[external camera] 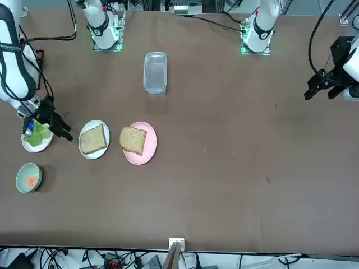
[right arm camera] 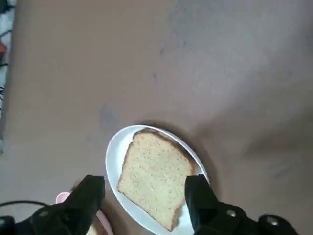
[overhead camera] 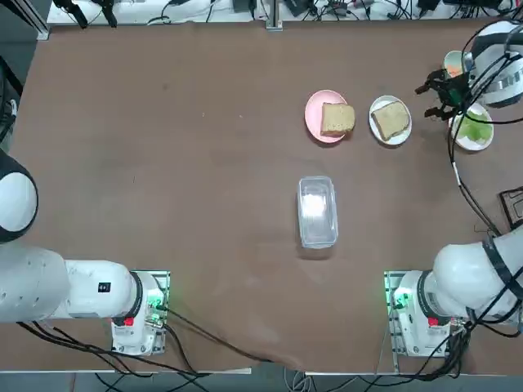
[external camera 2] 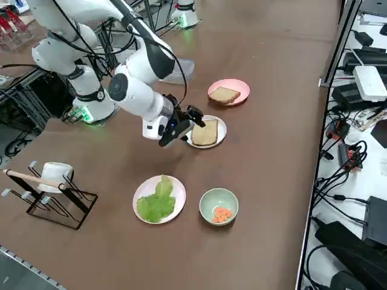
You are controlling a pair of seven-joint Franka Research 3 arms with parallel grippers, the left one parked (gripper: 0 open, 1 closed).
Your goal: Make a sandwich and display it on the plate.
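We read the surface (overhead camera: 163, 163) from the left of the top view across to our right end effector (overhead camera: 440, 91). Farthest from the end effector sits a clear lidded box (overhead camera: 317, 211), out of the way. Closer comes the pink plate (overhead camera: 315, 122) with one bread slice (overhead camera: 337, 119), apparently staged as the top of the sandwich. Just beside the end effector is the white plate (overhead camera: 391, 135), bearing the other bread slice (overhead camera: 391, 121); we judge this is the base, already where the sandwich must be shown. Our end effector hangs empty with its fingers (right arm camera: 88, 196) spread apart, between that plate and the one holding the lettuce leaf (external camera 2: 158, 202). The pale-green cup (external camera 2: 219, 206) of orange bits stands just beyond it. So far nothing is stacked; lettuce likely comes next.
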